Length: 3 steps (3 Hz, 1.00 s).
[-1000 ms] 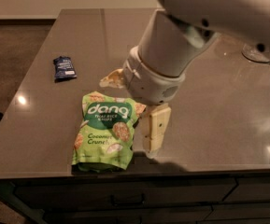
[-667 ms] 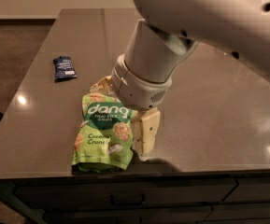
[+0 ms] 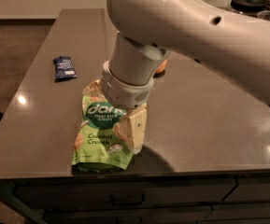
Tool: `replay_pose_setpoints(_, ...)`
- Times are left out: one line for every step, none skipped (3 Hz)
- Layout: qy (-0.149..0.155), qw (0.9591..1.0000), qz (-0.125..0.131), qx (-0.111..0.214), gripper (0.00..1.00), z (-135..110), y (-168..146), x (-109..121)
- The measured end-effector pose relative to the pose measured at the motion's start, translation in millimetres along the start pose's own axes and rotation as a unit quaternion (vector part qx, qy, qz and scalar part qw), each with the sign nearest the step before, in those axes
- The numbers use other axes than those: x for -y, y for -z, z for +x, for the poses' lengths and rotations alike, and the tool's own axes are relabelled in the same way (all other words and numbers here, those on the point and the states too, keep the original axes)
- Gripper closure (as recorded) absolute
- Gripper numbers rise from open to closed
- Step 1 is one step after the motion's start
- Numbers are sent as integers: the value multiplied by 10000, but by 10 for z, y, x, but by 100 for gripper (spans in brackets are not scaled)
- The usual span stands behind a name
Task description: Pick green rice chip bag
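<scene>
The green rice chip bag [image 3: 99, 136] lies flat on the dark table [image 3: 204, 120] near its front edge, light green with white "dang" lettering. My gripper [image 3: 116, 118] hangs from the big white arm [image 3: 181, 27] directly over the bag's upper half. It is open. One cream finger [image 3: 137, 129] stands against the bag's right edge, its tip still some way above the table. The other finger [image 3: 92, 85] shows only as a tan tip at the bag's top left corner. The wrist hides the top of the bag.
A small dark blue wrapper [image 3: 63, 67] lies at the table's left. An orange object [image 3: 161, 67] peeks out behind the arm. A dark lidded pot [image 3: 249, 1] stands at the back right. Drawers [image 3: 125, 199] run under the front edge.
The arm has swung left and lowered over the bag. The right finger has moved from beside the bag to against its right edge.
</scene>
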<state>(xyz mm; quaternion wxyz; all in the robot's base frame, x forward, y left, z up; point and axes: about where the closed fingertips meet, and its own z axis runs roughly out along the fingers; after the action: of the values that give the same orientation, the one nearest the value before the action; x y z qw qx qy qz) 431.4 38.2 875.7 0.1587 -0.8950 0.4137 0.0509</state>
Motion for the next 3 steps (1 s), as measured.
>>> replay_pose_setpoints(126, 9998, -117, -58, 0, -36, -117, 1)
replay_pose_setpoints(147, 9993, -276, -181, 16, 0, -181, 15)
replay_pose_setpoints(125, 9986, -419, -302, 39, 46, -177, 40)
